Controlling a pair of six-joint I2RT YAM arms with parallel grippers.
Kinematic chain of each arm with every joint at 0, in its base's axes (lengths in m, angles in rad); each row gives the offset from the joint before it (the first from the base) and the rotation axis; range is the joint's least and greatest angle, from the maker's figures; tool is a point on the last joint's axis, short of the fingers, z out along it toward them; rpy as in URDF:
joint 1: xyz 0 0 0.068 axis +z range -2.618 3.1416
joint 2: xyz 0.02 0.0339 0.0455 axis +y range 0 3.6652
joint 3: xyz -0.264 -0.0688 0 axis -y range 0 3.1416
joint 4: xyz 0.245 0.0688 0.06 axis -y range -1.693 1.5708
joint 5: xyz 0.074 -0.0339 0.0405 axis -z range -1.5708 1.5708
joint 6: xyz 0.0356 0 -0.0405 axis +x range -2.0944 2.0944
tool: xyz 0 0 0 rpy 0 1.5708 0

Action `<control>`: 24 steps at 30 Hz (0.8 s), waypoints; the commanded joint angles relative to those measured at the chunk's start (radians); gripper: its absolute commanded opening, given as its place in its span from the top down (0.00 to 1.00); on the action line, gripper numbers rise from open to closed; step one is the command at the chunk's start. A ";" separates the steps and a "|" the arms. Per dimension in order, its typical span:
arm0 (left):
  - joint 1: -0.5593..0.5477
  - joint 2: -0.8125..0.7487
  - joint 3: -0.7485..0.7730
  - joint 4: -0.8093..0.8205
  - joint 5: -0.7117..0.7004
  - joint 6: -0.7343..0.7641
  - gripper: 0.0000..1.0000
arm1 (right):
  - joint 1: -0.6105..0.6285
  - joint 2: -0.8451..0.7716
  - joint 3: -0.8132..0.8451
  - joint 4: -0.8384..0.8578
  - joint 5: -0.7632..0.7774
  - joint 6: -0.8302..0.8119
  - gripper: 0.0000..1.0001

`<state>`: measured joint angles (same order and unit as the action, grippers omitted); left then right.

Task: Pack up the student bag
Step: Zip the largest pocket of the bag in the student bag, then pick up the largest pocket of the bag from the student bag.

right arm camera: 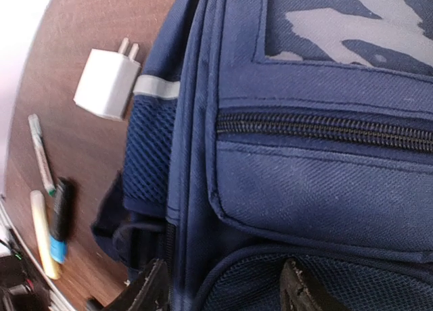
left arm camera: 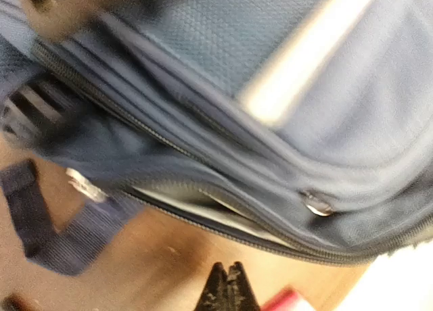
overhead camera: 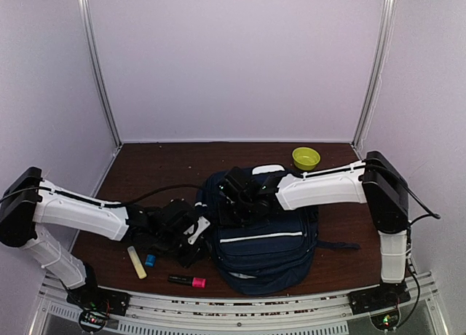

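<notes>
The student bag (overhead camera: 266, 237) lies flat on the brown table, navy blue with a white stripe across its front. In the left wrist view the student bag (left arm camera: 284, 108) fills the frame, blurred; a zipper gapes a little and shows light lining (left arm camera: 203, 209). My left gripper (left arm camera: 228, 284) is shut and empty, just above the table beside that seam. It sits at the bag's left side (overhead camera: 195, 242). My right gripper (overhead camera: 240, 202) hovers over the bag's upper end. Its jaws stand open (right arm camera: 223, 294), one on either side of a mesh pocket's edge, close above the fabric.
A white charger (right arm camera: 108, 83) lies by the bag's side. A pen (right arm camera: 40, 155), a yellow highlighter (overhead camera: 136, 262), a blue-ended marker (right arm camera: 61, 216) and a pink-capped marker (overhead camera: 187, 280) lie at the front left. A yellow-green bowl (overhead camera: 306, 158) stands at the back right.
</notes>
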<state>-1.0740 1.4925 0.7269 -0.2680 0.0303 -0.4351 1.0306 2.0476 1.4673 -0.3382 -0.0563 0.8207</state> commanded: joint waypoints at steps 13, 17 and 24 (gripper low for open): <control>-0.054 -0.201 -0.034 -0.032 -0.179 -0.017 0.69 | -0.024 0.064 -0.022 0.163 -0.070 0.028 0.43; 0.046 -0.252 -0.060 -0.063 -0.209 -0.013 0.56 | -0.024 0.014 -0.052 0.165 -0.121 -0.034 0.43; 0.090 -0.247 -0.137 0.067 -0.211 0.005 0.39 | -0.024 -0.098 -0.077 0.097 -0.108 -0.107 0.43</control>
<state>-0.9878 1.2407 0.6601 -0.3088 -0.1612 -0.4347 1.0073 2.0159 1.4055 -0.1658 -0.1482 0.7673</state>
